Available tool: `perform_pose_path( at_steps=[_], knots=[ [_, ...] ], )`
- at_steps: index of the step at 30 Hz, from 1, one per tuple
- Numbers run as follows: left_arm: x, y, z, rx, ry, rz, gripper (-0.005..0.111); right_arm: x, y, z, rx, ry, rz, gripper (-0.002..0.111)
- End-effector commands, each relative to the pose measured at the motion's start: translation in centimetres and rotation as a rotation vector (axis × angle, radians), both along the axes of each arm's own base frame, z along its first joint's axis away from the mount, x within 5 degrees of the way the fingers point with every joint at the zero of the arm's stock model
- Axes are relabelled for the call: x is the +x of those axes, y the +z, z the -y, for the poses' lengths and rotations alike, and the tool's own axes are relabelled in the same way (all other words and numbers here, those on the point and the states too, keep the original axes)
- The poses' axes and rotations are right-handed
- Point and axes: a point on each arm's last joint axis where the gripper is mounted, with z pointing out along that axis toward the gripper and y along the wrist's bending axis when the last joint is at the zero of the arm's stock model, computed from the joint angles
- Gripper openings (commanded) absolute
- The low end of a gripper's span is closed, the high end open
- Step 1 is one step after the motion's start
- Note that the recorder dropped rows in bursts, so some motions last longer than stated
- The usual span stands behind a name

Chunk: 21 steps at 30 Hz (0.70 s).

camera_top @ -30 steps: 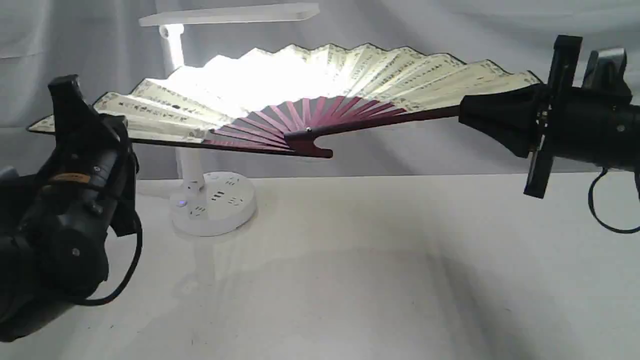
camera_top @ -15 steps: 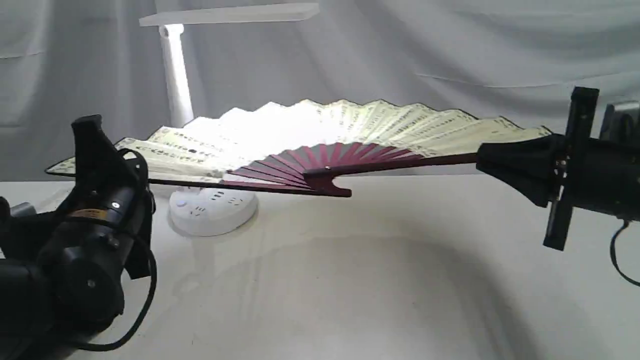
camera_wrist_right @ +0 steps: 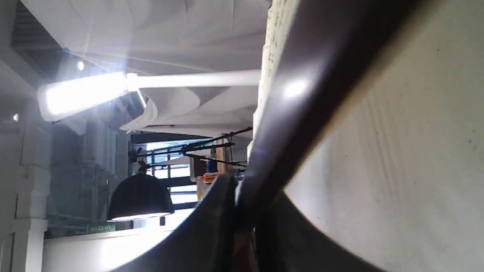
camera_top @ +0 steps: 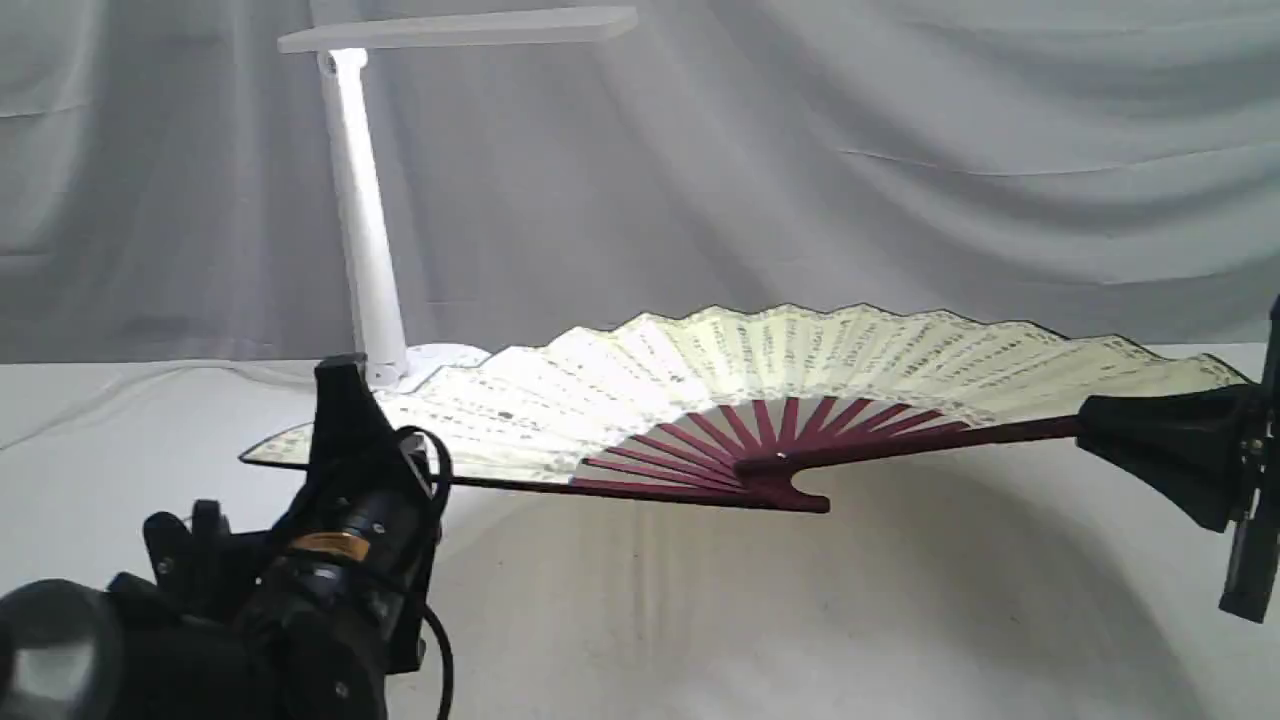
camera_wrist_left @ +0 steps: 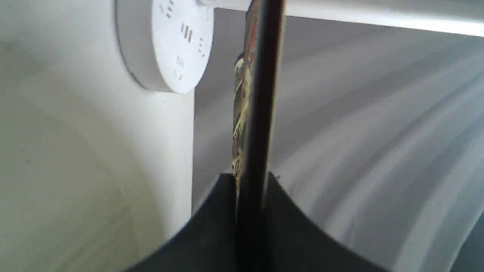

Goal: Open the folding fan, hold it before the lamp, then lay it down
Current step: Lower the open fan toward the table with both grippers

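The folding fan [camera_top: 760,375] is spread wide, its cream calligraphy leaf tilted toward flat and hanging low above the table, pivot [camera_top: 790,490] nearest the camera. My left gripper [camera_top: 350,440] is shut on the fan's left guard [camera_wrist_left: 261,113]. At the right edge, my right gripper [camera_top: 1110,432] is shut on the right guard [camera_wrist_right: 302,98]. The white lamp [camera_top: 365,220] stands behind the fan's left half, its bar head [camera_top: 460,28] high above; its round base [camera_wrist_left: 166,41] is partly hidden by the leaf.
A white cloth covers the table [camera_top: 700,620] and a grey draped backdrop [camera_top: 900,150] hangs behind. The left arm's dark body [camera_top: 200,630] fills the near left corner. The fan's shadow falls on the cloth beneath it.
Both grippers have carried the open fan downward and to the right, from in front of the lamp's post toward the table. The leaf no longer glows with lamp light.
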Motion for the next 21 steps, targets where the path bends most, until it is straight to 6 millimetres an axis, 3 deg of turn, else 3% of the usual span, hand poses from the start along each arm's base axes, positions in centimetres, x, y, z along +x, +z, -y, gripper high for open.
perform_pose_path(
  at_steps=[1, 9, 21],
  knots=[
    [0.1, -0.8, -0.1, -0.034, 0.099, 0.017, 0.000, -0.4, -0.6, 1.6, -0.048, -0.104, -0.009, 0.000],
    [0.5, -2.7, 2.8, -0.019, 0.041, -0.003, 0.000, -0.4, -3.5, 1.7, -0.032, -0.071, -0.081, 0.000],
    [0.5, -5.1, 3.1, 0.030, 0.001, -0.061, 0.006, -0.2, -7.0, 1.9, 0.013, -0.086, -0.142, 0.000]
  ],
)
